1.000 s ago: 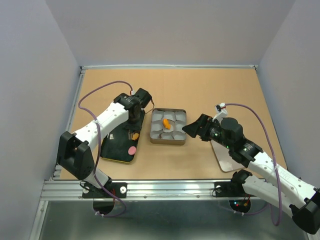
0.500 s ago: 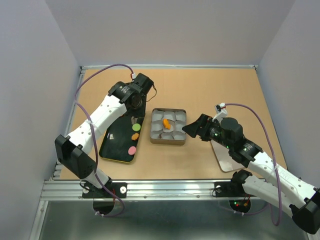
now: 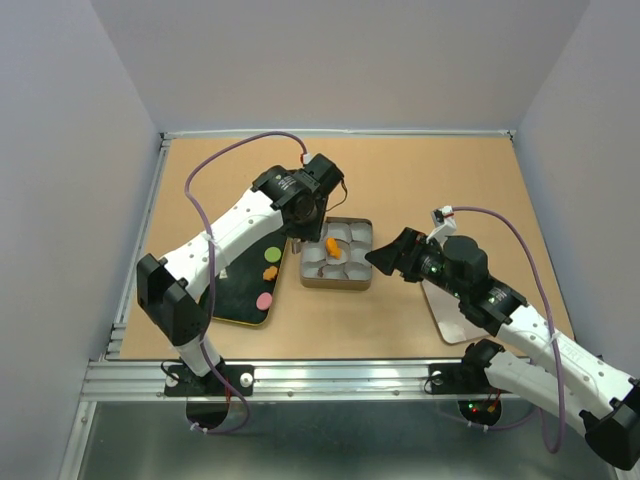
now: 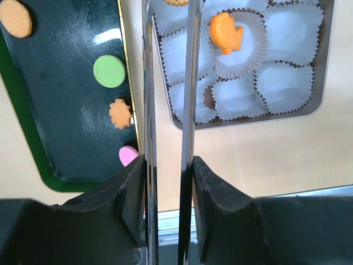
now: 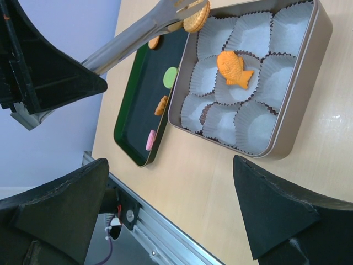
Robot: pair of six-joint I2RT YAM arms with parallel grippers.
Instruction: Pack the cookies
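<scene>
My left gripper (image 3: 301,214) is shut on metal tongs (image 4: 191,83). The tongs pinch a round orange cookie (image 5: 196,17) above the far-left corner of the tin (image 3: 336,286), which holds several white paper cups. An orange fish cookie (image 3: 333,245) lies in one cup; it also shows in the left wrist view (image 4: 226,32). A green cookie (image 4: 109,70), an orange star cookie (image 4: 119,113), a pink cookie (image 4: 128,155) and a round orange cookie (image 4: 15,17) lie on the black tray (image 3: 232,300). My right gripper (image 3: 385,258) is open and empty, just right of the tin.
A flat grey lid (image 3: 447,318) lies on the table under my right arm. The tray sits directly left of the tin. A metal rail (image 3: 320,375) runs along the table's near edge.
My left arm swung right from over the black tray to the tin's left side, carrying the tongs and the round cookie. My right arm has not moved.
</scene>
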